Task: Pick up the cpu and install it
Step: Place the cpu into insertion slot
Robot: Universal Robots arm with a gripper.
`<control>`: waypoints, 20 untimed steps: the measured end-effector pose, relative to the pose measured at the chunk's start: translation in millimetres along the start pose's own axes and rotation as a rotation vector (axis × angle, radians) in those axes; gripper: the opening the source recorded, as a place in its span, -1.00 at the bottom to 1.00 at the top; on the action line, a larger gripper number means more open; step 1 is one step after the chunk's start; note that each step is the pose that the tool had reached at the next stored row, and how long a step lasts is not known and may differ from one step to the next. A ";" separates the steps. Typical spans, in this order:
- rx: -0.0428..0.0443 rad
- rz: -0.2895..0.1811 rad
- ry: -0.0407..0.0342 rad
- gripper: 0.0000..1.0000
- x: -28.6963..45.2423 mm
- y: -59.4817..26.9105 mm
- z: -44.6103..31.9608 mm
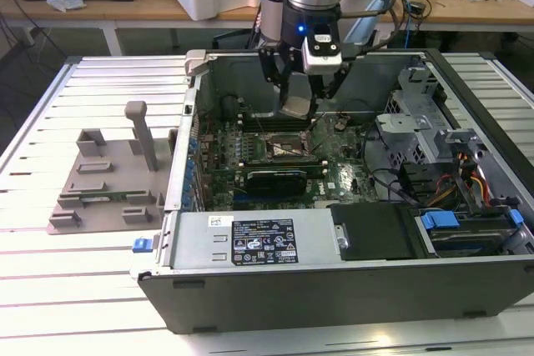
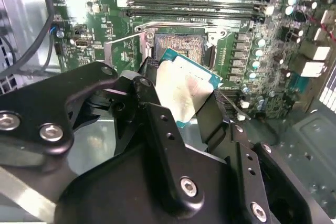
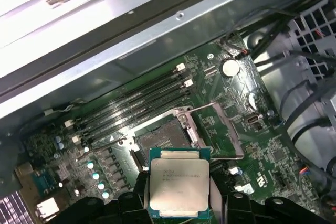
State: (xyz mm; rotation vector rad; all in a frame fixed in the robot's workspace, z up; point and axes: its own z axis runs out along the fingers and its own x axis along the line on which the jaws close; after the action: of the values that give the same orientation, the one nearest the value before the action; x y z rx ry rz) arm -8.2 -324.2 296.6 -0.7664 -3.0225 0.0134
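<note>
In the second wrist view, the black fingers of the gripper hide one side of the cpu.

Slatted white table carries an open computer case; grey fixture beside it.

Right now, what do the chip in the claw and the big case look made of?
The cpu: matt silvery metal top, by its dull sheen, over a green board rim. The computer case: probably grey sheet metal, judging by thin folded edges.

Exterior view: high, looking down into case. Both wrist views: close, share socket.
</note>
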 end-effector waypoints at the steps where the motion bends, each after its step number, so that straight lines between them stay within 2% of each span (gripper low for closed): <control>1: -0.0002 0.021 0.0002 0.09 0.0 0.0 0.0; 14: 0.0065 0.210 -0.0030 0.09 -0.1 0.0 0.0; 20: 0.0105 0.338 -0.0048 0.09 -0.2 0.1 0.0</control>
State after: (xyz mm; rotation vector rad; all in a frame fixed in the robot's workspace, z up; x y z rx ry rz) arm -8.0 -324.2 296.6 -1.2647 -2.8542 0.0369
